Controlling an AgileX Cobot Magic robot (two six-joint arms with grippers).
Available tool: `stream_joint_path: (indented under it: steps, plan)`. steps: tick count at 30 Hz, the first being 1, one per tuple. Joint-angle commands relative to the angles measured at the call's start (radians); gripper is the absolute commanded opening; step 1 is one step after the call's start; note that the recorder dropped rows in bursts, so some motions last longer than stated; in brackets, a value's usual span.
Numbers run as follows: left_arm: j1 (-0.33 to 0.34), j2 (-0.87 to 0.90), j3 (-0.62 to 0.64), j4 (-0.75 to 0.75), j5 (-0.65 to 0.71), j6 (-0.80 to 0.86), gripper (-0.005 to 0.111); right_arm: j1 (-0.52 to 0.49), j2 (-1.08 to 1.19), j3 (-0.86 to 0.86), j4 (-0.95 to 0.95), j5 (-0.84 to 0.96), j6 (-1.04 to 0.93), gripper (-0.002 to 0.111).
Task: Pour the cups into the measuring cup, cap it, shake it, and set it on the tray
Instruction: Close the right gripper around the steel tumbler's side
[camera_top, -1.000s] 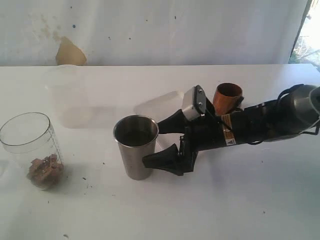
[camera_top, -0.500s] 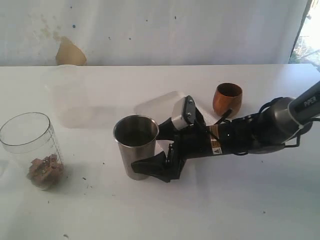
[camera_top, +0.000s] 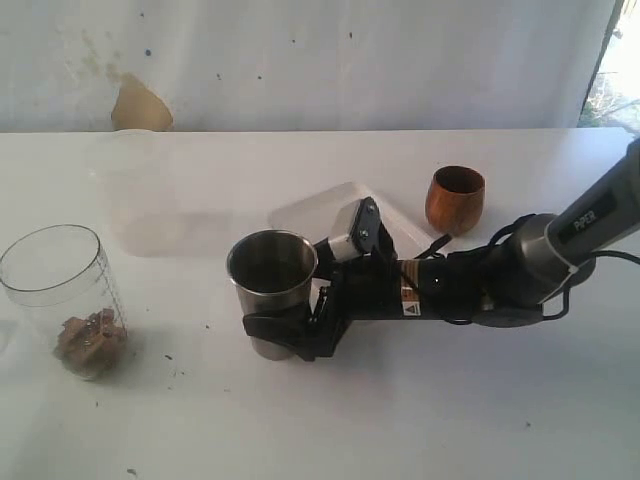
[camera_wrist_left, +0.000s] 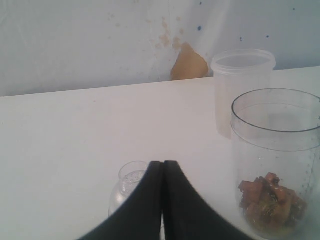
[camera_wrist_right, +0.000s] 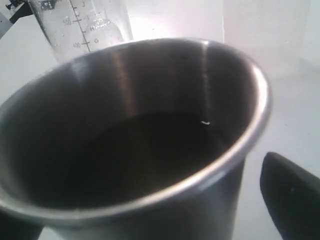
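The steel tumbler (camera_top: 272, 285) stands upright mid-table with dark liquid inside (camera_wrist_right: 150, 150). My right gripper (camera_top: 285, 298) is open and straddles its lower body; one finger (camera_wrist_right: 290, 200) stands clear of the wall with a gap. The measuring cup (camera_top: 65, 300) stands at the left with brown pieces in its bottom (camera_wrist_left: 272, 202); its marks show in the right wrist view (camera_wrist_right: 85, 30). The wooden cup (camera_top: 455, 198) is behind the right arm. The white tray (camera_top: 310, 212) lies behind the tumbler, partly hidden. My left gripper (camera_wrist_left: 162, 165) is shut and empty near the measuring cup.
A frosted white tub (camera_top: 135, 190) stands at the back left, also behind the measuring cup in the left wrist view (camera_wrist_left: 242, 85). A small clear domed piece (camera_wrist_left: 129, 182) lies on the table under the left fingers.
The right gripper has slid left and lower, so its open fingers now sit on either side of the steel tumbler. The tumbler and the other items have not moved.
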Motion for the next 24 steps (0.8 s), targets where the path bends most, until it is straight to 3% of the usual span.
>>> stream_joint_path:
  steps: [1,24]
  plan:
    - [-0.002,-0.003,0.002,0.0,-0.014,-0.001,0.0,0.016,0.007,0.002,0.032,-0.014,-0.029,0.105]
    - [-0.002,-0.003,0.002,0.0,-0.014,-0.001,0.0,0.016,0.04,0.001,0.048,-0.035,-0.047,0.105]
